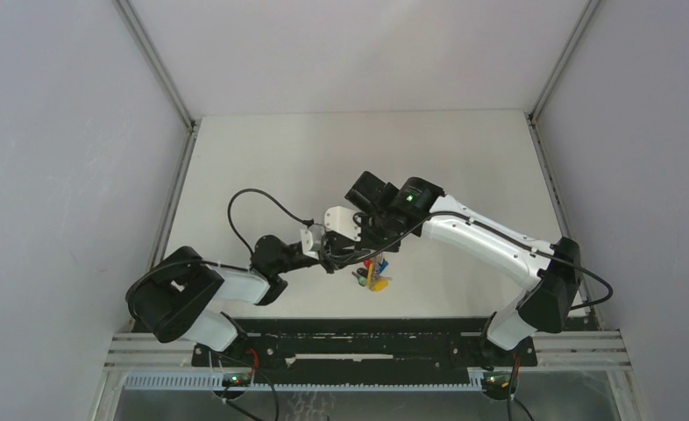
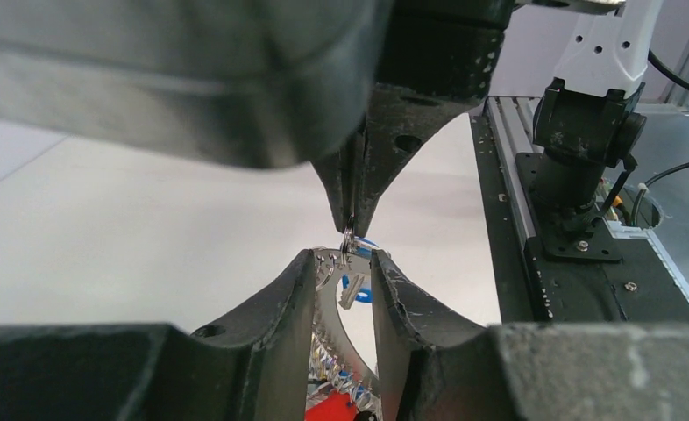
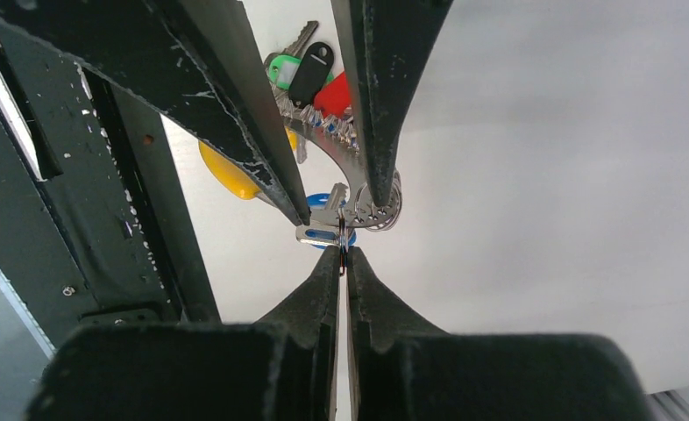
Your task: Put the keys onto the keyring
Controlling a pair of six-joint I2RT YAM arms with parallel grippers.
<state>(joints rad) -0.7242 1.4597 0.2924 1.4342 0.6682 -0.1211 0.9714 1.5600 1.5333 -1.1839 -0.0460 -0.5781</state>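
The left end effector (image 2: pixel 345 256), half-closed, braces the keyring (image 2: pixel 327 305), apparently so the right end effector (image 3: pixel 343 254), pinched shut on a small ring by the blue key (image 3: pixel 323 201), can thread it on.

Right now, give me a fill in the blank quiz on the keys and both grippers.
The right gripper is ___ on a small ring.
The left gripper clamps the metal ___.
The black key lies between the green key and the ___ one.
Missing: shut, keyring, red.
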